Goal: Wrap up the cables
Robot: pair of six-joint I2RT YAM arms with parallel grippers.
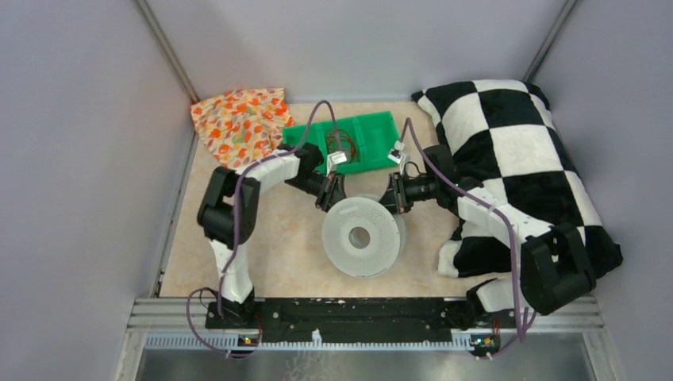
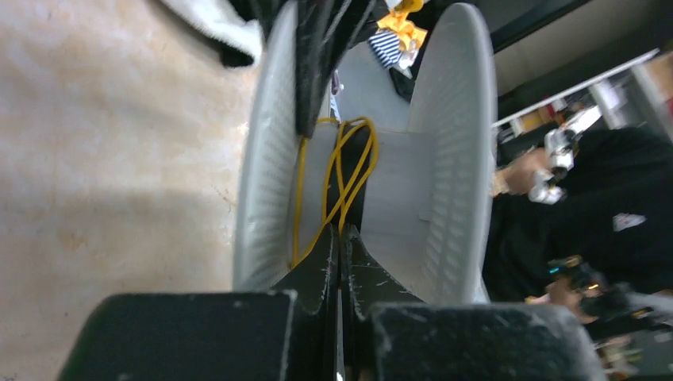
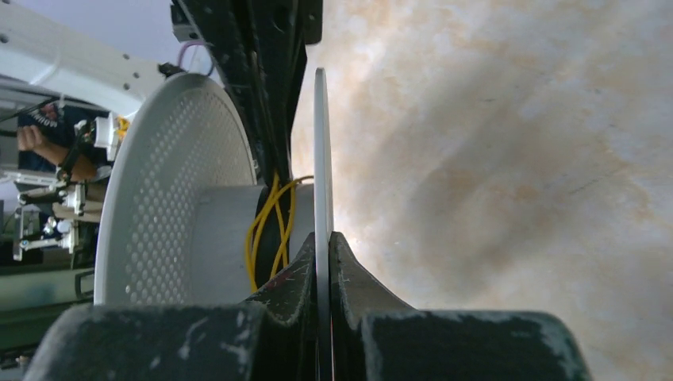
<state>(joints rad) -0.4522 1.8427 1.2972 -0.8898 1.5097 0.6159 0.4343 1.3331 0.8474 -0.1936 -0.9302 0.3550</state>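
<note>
A clear round spool (image 1: 361, 234) is held up above mid-table, flat face up. Thin yellow cable (image 2: 349, 171) runs in loose strands across its hub between the two flanges. My left gripper (image 1: 328, 200) reaches into the spool's far-left side. In the left wrist view, my left gripper (image 2: 341, 234) is shut, with the yellow strands entering the closed jaws. My right gripper (image 1: 394, 198) is at the spool's far-right side. In the right wrist view, my right gripper (image 3: 321, 238) is shut on the thin edge of one spool flange (image 3: 321, 159). The cable (image 3: 270, 222) shows beside it on the hub.
A green tray (image 1: 369, 135) holding a small coil of wire stands behind the spool. A floral cloth (image 1: 238, 123) lies at the back left. A black-and-white checkered blanket (image 1: 516, 159) covers the right side. Grey walls enclose the table.
</note>
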